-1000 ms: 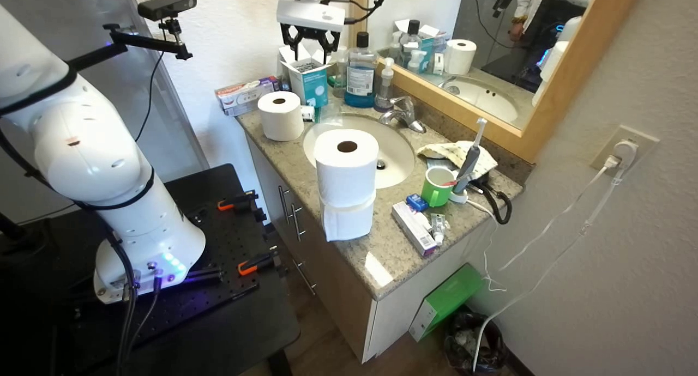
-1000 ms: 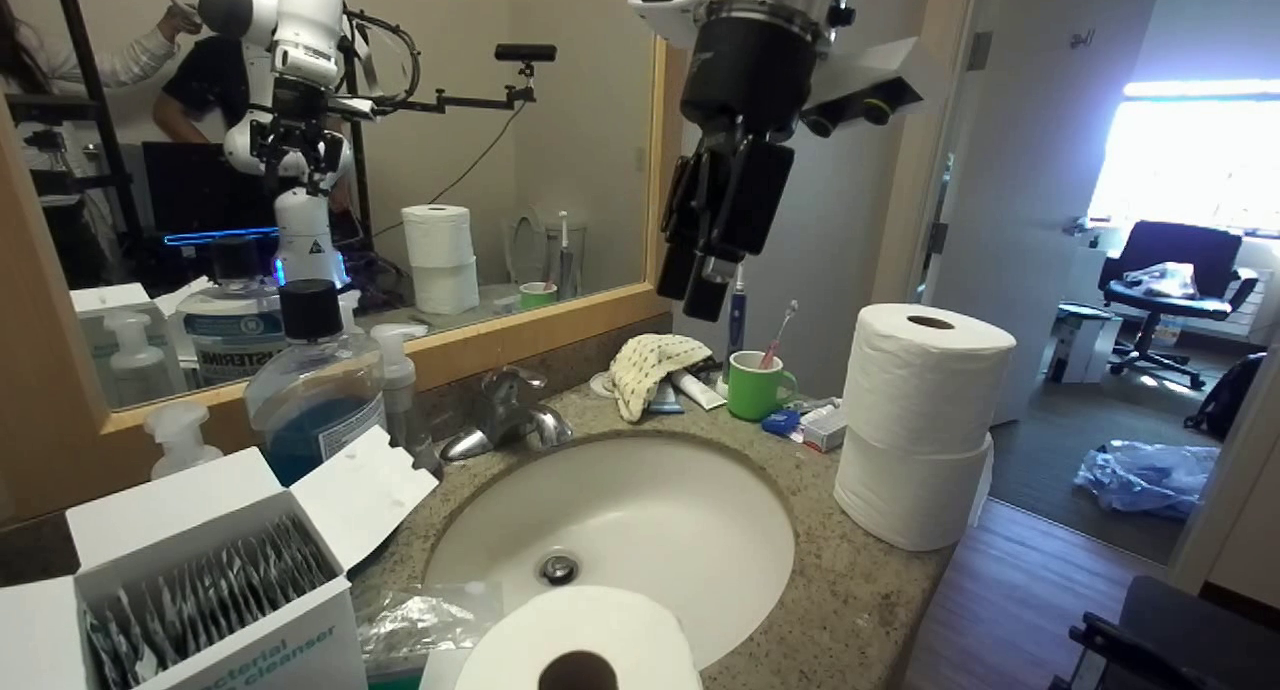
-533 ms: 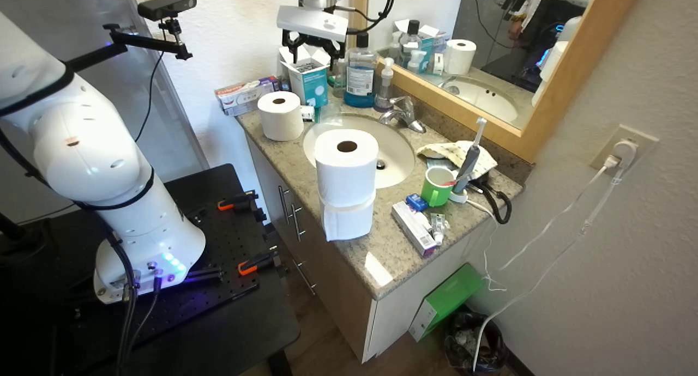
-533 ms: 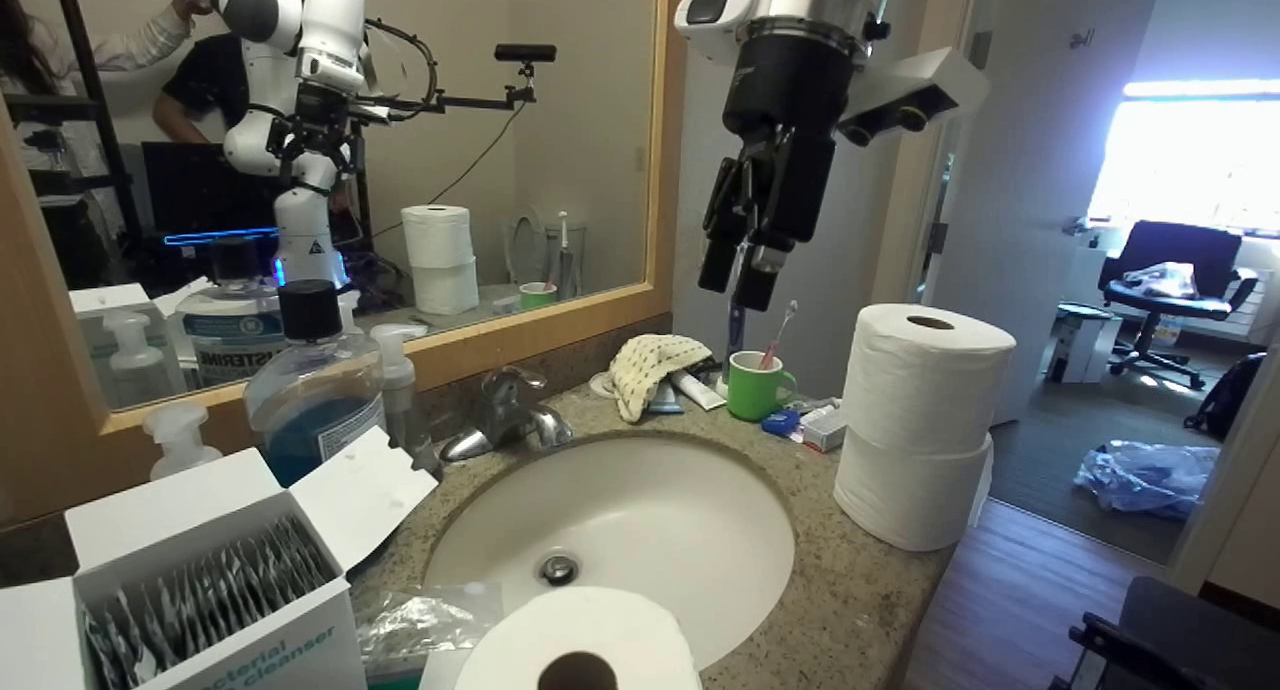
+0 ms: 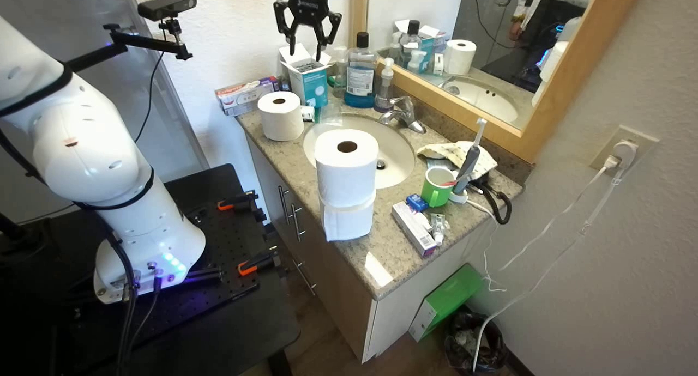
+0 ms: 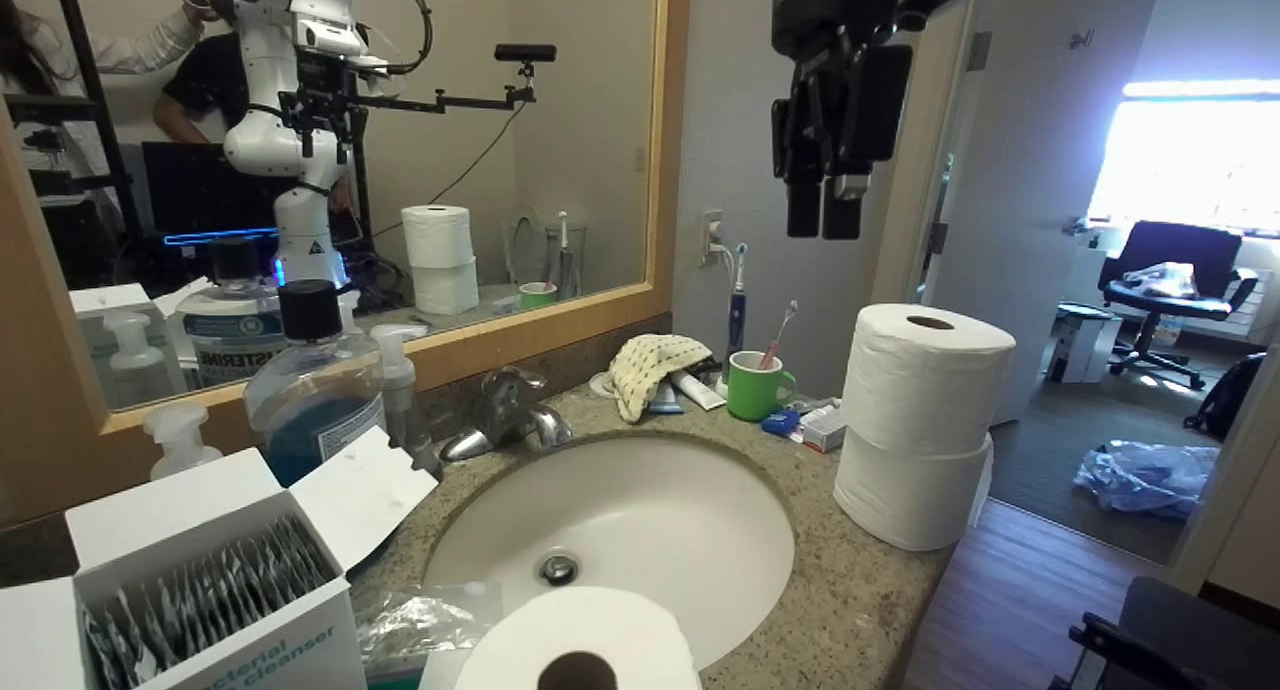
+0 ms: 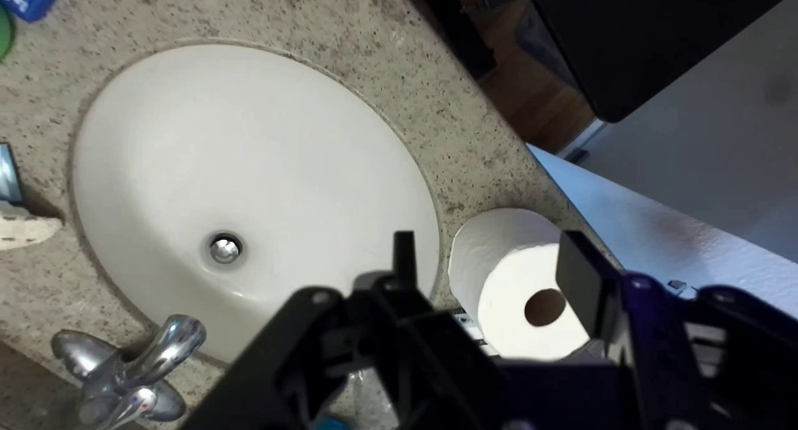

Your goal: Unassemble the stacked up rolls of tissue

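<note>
Two white rolls of tissue stand stacked at the counter's front edge, the upper roll (image 5: 347, 171) (image 6: 925, 380) on the lower roll (image 5: 349, 223) (image 6: 910, 492). A single white roll (image 5: 281, 117) stands by itself across the sink; it also shows in an exterior view (image 6: 600, 625) and the wrist view (image 7: 499, 249). My gripper (image 5: 305, 55) (image 6: 822, 232) is open and empty, high in the air with its fingers pointing down. In the wrist view its fingers (image 7: 483, 243) stand apart, with the single roll below and between them. The stack is out of the wrist view.
The sink (image 5: 403, 158) lies between the single roll and the stack. An open box of sachets (image 5: 313, 84), a blue mouthwash bottle (image 5: 360, 76) and a pump bottle (image 5: 385, 84) stand at the back. A green mug (image 5: 436, 188) and a toothpaste box (image 5: 413, 228) are beside the stack.
My gripper has risen and turned from a tilt to fingers straight down. In an exterior view it has also moved right. The rolls have not moved.
</note>
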